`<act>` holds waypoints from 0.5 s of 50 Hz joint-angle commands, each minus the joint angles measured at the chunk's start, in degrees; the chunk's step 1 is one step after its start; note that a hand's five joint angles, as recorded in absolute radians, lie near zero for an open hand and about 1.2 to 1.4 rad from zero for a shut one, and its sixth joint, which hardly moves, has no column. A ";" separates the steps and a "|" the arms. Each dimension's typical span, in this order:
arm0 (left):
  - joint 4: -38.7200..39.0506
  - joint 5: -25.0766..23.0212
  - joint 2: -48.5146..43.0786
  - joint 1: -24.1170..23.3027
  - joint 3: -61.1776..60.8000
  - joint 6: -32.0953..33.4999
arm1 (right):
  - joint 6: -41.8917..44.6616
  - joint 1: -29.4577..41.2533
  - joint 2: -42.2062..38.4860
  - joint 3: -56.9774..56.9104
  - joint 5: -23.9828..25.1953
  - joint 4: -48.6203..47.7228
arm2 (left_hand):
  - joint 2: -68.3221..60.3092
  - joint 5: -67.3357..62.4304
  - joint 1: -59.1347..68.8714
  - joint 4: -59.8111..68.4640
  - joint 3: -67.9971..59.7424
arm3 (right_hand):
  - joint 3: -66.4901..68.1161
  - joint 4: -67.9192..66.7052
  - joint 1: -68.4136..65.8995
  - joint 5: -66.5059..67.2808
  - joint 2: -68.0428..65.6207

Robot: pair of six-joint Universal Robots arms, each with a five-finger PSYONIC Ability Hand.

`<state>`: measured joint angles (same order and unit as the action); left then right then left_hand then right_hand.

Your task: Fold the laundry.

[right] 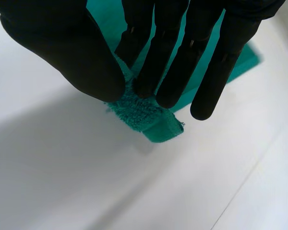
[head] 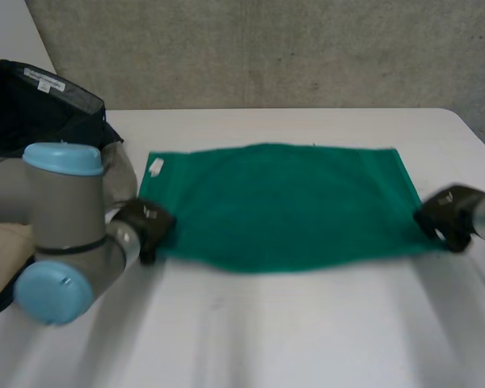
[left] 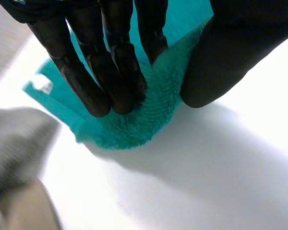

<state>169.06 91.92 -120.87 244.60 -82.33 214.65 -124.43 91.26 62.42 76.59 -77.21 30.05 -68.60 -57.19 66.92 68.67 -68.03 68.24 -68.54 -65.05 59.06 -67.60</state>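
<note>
A green towel (head: 283, 206) lies spread across the middle of the white table (head: 307, 323), with a white tag at its far left corner. My left hand (head: 145, 225) is at the towel's near left corner; in the left wrist view its fingers (left: 110, 72) and thumb pinch that green towel corner (left: 149, 110), lifted a little off the table. My right hand (head: 446, 214) is at the near right corner; in the right wrist view its fingers (right: 182, 62) and thumb pinch the towel's corner (right: 149, 117) there.
A pile of dark laundry (head: 40, 105) with a white label sits at the table's far left. Beige and grey cloth (head: 4, 246) lies beside my left arm; that grey cloth (left: 14, 143) is close to the held corner. A concrete wall (head: 267, 48) stands behind the table.
</note>
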 commanded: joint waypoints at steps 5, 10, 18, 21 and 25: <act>-6.22 -2.01 6.19 -0.10 -6.20 7.71 | 10.37 -2.23 2.99 3.49 0.48 4.70 | -11.40 -12.81 13.08 11.33 -11.97 | 11.76 -11.46 -14.95 10.94 -12.40; -0.41 -0.43 -1.29 1.05 5.67 7.54 | 2.72 0.41 -3.70 -2.75 -0.84 -6.82 | -11.40 -12.81 13.08 11.33 -11.97 | 11.76 -11.46 -14.95 10.94 -12.40; -0.22 5.28 -17.02 0.08 31.33 5.52 | -8.37 4.36 -13.98 -13.13 -4.44 -27.13 | -11.40 -12.81 13.08 11.33 -11.97 | 11.76 -11.46 -14.95 10.94 -12.40; -2.32 7.12 -22.19 -0.18 39.84 4.81 | -8.73 5.94 -18.19 -17.07 -6.01 -33.01 | -11.40 -12.81 13.08 11.33 -11.97 | 11.76 -11.46 -14.95 10.94 -12.40; -3.47 7.48 -26.96 -0.62 48.22 4.90 | -7.23 7.09 -23.03 -22.35 -8.13 -35.76 | -11.40 -12.81 13.08 11.33 -11.97 | 11.76 -11.46 -14.95 10.94 -12.40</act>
<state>168.27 97.79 -139.84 244.73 -47.78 219.99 -132.90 96.34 46.41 61.56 -82.35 0.47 -68.63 -57.19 66.92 68.68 -68.10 68.24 -68.54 -65.05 59.06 -67.60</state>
